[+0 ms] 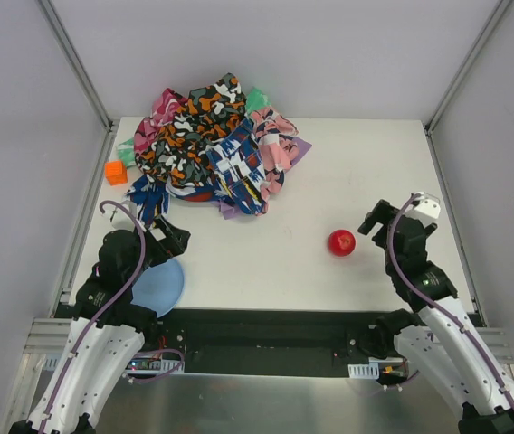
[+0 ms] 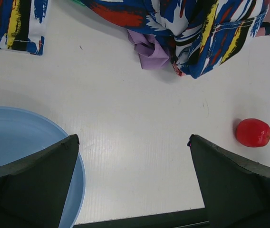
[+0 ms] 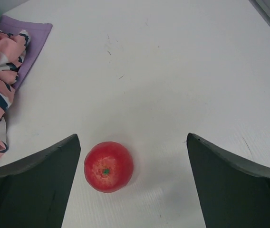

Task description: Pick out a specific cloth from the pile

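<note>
In the top view, you see the pile point(image 1: 207, 145) heaped at the far left of the counter point(image 1: 366, 172), with orange-black camouflage on top and blue-white and pink pieces down its right side. The cloth point(image 1: 299, 150) is mostly buried: only a lilac corner pokes out flat at the pile's right edge, and a smaller lilac fold shows under its near edge. An orange cube point(image 1: 116, 172) sits just left of the pile. Your left gripper point(image 1: 172, 240) hangs near the front left, above the far rim of a blue plate point(image 1: 159, 287) and well short of the pile. Your right gripper point(image 1: 379, 217) is at the front right, with a red ball point(image 1: 341, 241) just beside it on its left. In the left wrist view, the two dark fingers point(image 2: 40, 180) are spread wide over bare counter. The plate lies under the left one, the lilac fold sits ahead beneath the blue-white cloth, and the ball is off to the right. In the right wrist view, the fingers point(image 3: 239, 185) are likewise spread wide. The ball rests on the counter in the gap, close to the finger on the picture's left, though you cannot tell whether it is level with them. The lilac corner lies flat at the upper left, partly under a pink patterned piece.
</note>
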Robot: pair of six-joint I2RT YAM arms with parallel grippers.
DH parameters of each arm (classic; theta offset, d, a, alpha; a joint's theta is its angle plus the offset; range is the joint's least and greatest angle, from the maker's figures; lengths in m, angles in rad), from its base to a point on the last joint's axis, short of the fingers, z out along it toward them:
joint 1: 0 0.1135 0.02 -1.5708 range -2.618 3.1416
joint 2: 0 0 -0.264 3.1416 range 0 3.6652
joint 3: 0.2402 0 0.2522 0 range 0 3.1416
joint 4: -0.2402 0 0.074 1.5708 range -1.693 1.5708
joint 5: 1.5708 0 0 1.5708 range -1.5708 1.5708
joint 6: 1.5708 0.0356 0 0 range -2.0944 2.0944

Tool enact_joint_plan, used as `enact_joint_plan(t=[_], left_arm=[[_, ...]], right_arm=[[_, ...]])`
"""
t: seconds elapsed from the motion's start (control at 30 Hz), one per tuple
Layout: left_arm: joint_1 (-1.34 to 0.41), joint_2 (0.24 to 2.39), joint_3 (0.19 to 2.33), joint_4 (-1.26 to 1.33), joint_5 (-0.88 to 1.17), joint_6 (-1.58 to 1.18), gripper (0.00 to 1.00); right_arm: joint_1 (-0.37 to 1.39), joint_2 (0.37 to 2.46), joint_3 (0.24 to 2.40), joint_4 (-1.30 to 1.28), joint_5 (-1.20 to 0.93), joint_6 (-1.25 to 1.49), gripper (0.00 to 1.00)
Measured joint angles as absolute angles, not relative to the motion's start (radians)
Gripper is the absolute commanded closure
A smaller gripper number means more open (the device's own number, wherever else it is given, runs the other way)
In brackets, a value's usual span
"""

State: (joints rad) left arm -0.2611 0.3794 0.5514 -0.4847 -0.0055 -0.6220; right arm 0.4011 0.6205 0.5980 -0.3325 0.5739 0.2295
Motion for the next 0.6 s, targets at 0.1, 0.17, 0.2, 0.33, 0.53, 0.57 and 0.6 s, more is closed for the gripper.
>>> enact_joint_plan(t=[0.1, 0.17, 0.2, 0.33, 0.53, 0.57, 0.6], left_arm=[[-0.261, 0.380, 0.549, -0.483, -0.006, -0.623, 0.01], [-0.261, 0.380, 0.546, -0.483, -0.009, -0.625, 0.01], [-0.261, 0.381, 0.545, -0.482, -0.010, -0.627, 0.01], [-0.261, 0.394, 0.540, -0.473, -0.010, -0.630, 0.01], [-0.261, 0.426, 0.515, -0.416, 0.001, -0.628, 0.01], [-0.261, 0.431, 0.504, -0.402, 0.004, -0.627, 0.01], [-0.261, 0.439, 0.496, -0.395, 0.009, -0.624, 0.01]], right_arm=[[0.401, 0.577, 0.557, -0.278, 0.550, 0.205, 0.04], [0.401, 0.560, 0.533, -0.250, 0.523, 0.188, 0.04], [0.401, 0.556, 0.519, -0.228, 0.503, 0.177, 0.04], [0.401, 0.564, 0.492, -0.172, 0.395, 0.117, 0.04], [0.415, 0.653, 0.506, -0.073, 0.134, -0.064, 0.04], [0.438, 0.687, 0.523, -0.072, 0.105, -0.116, 0.04], [0.475, 0.732, 0.554, -0.074, 0.080, -0.177, 0.04]])
